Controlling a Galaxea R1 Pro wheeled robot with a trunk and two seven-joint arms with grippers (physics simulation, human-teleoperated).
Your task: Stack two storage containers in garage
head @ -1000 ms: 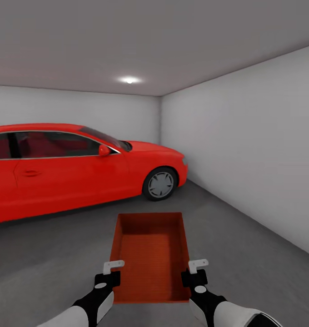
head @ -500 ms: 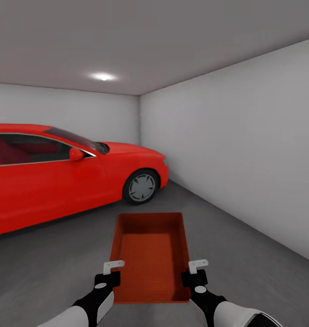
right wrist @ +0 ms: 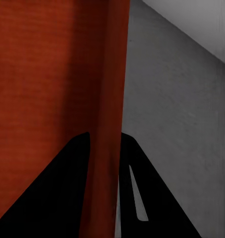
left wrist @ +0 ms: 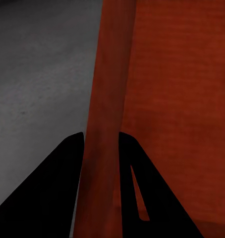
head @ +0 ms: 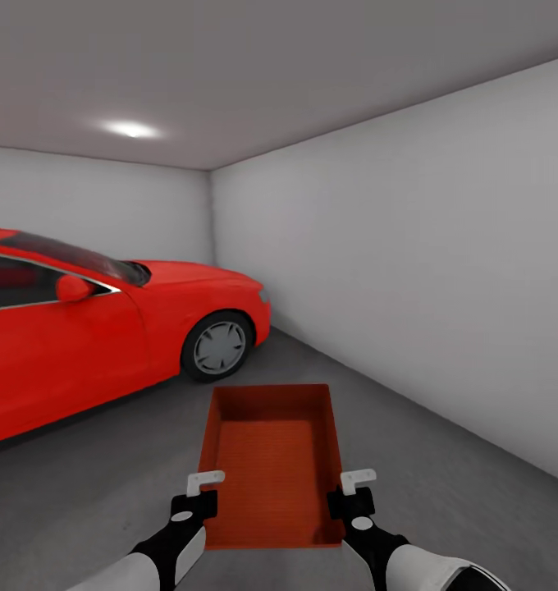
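Note:
I carry one orange-red storage container (head: pixel 272 460), open on top and empty, in front of me above the garage floor (head: pixel 443 484). My left gripper (head: pixel 203 499) is shut on its left wall and my right gripper (head: pixel 341 497) is shut on its right wall, both near the close end. In the left wrist view the dark fingers (left wrist: pixel 68 183) clamp the thin red wall (left wrist: pixel 107 129). The right wrist view shows the same clamp, fingers (right wrist: pixel 73 183) on the container wall (right wrist: pixel 110 109). The second container is out of view.
A red car (head: pixel 90 328) stands at the left, its front wheel (head: pixel 220 347) in view. Pale grey walls (head: pixel 410 271) close the right side and the back. Dark grey concrete runs between car and right wall.
The whole view has swung to the right: car, ceiling light and wall corner slid left in the picture. The container and both grippers kept their place relative to me.

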